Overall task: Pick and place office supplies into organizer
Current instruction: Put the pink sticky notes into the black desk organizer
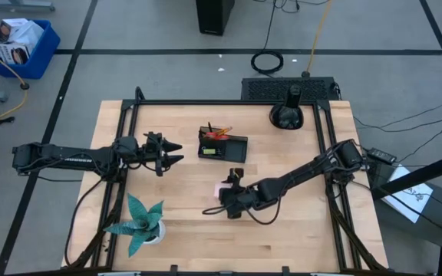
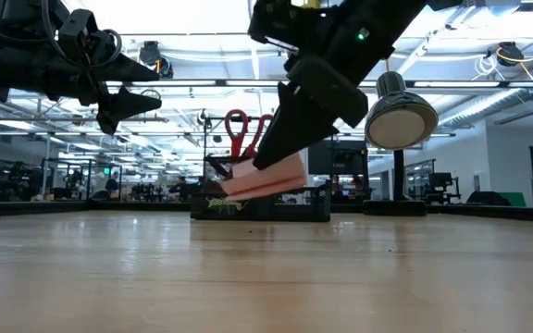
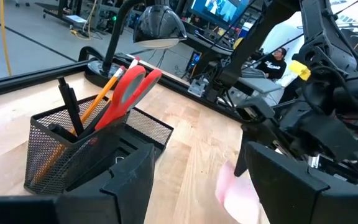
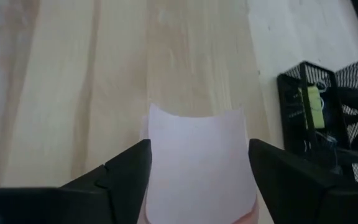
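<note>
1. Pink sticky-note pad [image 4: 194,165] sits between the fingers of the right gripper [image 1: 227,198], clamped by its sides and lifted off the wooden table [image 1: 298,238], tilted in the low view.
2. It hangs over the table's middle, near the organizer [image 1: 222,146] standing toward the far edge.
3. The organizer's tall mesh section already carries the scissors [image 3: 129,90], an orange pencil [image 3: 98,98] and a black pen [image 3: 69,107].
4. Best done by levelling the pad, keeping the squeeze steady, and lowering it squarely into a low compartment.
5. The left gripper [image 1: 171,151] waits with jaws wide and empty, near the left edge.
</note>
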### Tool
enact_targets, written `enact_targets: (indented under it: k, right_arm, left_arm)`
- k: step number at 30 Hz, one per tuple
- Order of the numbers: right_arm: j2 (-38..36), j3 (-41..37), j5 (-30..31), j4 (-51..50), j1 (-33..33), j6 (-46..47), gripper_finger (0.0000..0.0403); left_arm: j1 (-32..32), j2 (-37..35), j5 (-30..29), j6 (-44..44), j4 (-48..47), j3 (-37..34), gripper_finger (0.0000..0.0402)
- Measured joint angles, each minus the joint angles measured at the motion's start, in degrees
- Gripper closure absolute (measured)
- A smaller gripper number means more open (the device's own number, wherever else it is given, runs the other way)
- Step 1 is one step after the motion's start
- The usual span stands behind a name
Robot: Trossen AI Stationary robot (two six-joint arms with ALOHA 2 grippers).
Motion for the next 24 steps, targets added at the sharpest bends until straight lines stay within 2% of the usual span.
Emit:
enact_targets:
  k: [24]
  right_arm:
    - [0.0, 0.0, 1.54, -8.51, -8.97, -6.26, 0.0149]
  left_arm:
    - [0.0, 0.02, -0.02, -0.2, -1.16, 0.0, 0.0146]
